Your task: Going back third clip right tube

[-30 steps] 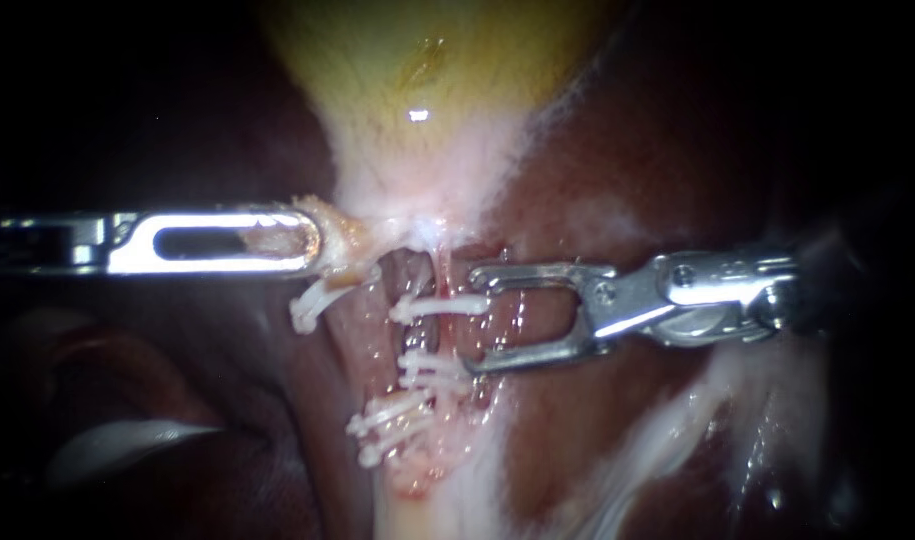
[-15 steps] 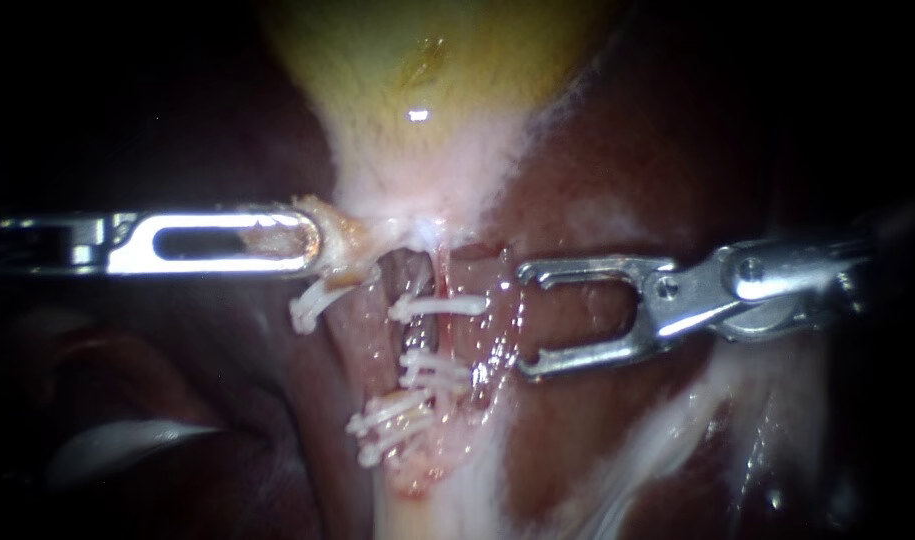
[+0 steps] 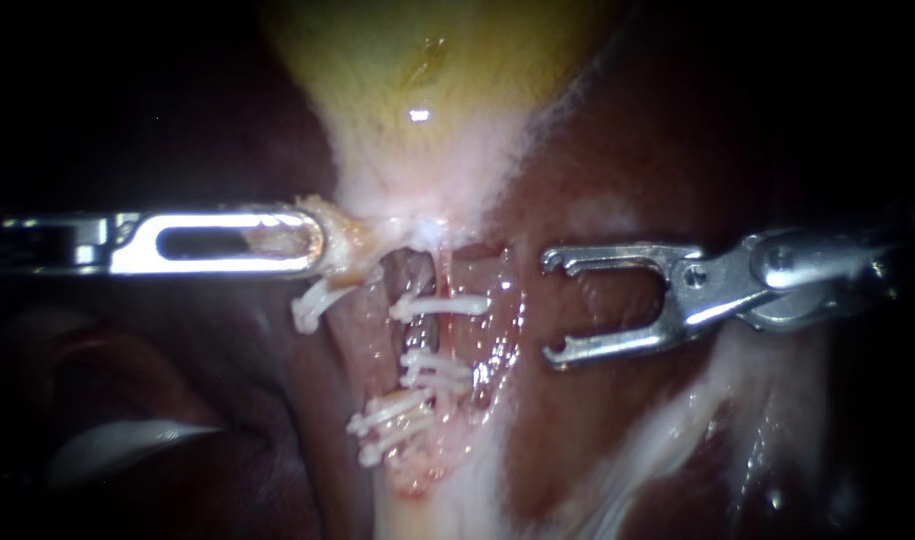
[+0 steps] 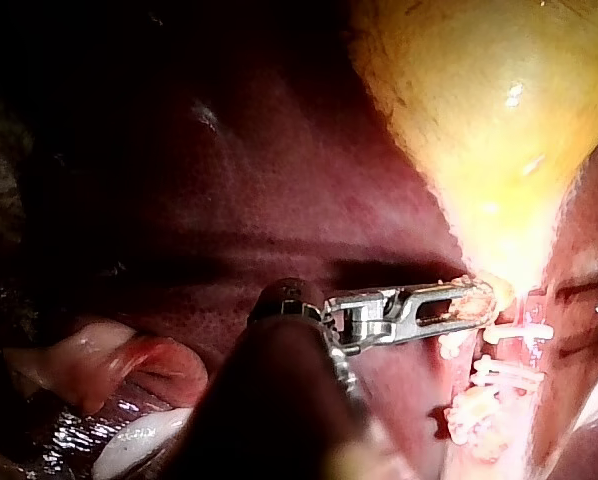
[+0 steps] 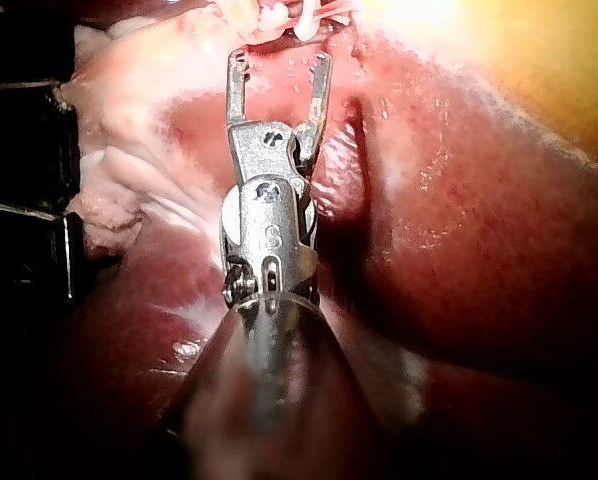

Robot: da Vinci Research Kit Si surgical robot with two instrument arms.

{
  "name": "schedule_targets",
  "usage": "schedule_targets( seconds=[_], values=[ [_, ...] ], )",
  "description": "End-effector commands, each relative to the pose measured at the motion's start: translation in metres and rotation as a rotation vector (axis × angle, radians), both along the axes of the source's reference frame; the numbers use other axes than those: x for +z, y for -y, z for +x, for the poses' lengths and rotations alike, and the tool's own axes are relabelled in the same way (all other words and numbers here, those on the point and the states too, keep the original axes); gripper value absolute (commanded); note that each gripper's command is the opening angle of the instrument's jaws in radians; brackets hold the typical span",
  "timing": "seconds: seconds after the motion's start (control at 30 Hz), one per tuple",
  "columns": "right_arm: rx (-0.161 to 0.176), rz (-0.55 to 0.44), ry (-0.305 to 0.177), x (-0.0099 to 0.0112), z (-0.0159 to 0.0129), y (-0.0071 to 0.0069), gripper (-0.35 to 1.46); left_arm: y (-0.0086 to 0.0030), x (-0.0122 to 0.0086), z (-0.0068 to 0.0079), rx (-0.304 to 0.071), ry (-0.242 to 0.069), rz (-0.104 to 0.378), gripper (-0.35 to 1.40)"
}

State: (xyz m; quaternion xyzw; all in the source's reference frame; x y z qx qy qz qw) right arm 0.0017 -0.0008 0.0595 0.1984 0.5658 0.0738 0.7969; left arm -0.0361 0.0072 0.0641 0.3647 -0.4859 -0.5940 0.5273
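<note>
Left instrument (image 4: pixel 479 299) jaws clamp what looks like tissue (image 4: pixel 470 310) at the neck of the yellow gallbladder (image 4: pixel 479 100). White clips (image 4: pixel 519 331) sit just beside them, with dark liver (image 4: pixel 279 180) behind.

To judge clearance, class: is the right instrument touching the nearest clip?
Apart. The endoscope view shows bare tissue between the right instrument and the nearest clip.

Bright pool of light at centre, dark edges, small glare spot on the gallbladder (image 3: pixel 427 70).
</note>
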Motion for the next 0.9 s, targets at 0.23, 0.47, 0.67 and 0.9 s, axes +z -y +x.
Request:
schedule_targets(
  seconds=[0.23,0.47,0.67,0.9],
  values=[
    [-0.002,0.000,-0.002,-0.0003,-0.0005,0.0003,0.50,-0.0005,0.0031,-0.0027,0.009,-0.019,-0.002,-0.35],
    [-0.003,0.000,-0.002,-0.0004,-0.0007,0.0003,0.50,-0.0012,0.0067,-0.0037,0.018,-0.041,-0.004,-0.35],
    [-0.003,0.000,-0.002,-0.0004,-0.0007,0.0003,0.50,-0.0013,0.0076,-0.0039,0.024,-0.051,-0.004,-0.35],
    [-0.003,0.000,-0.002,-0.0004,-0.0007,0.0003,0.50,-0.0012,0.0075,-0.0040,0.022,-0.052,-0.004,-0.35]
  ],
)
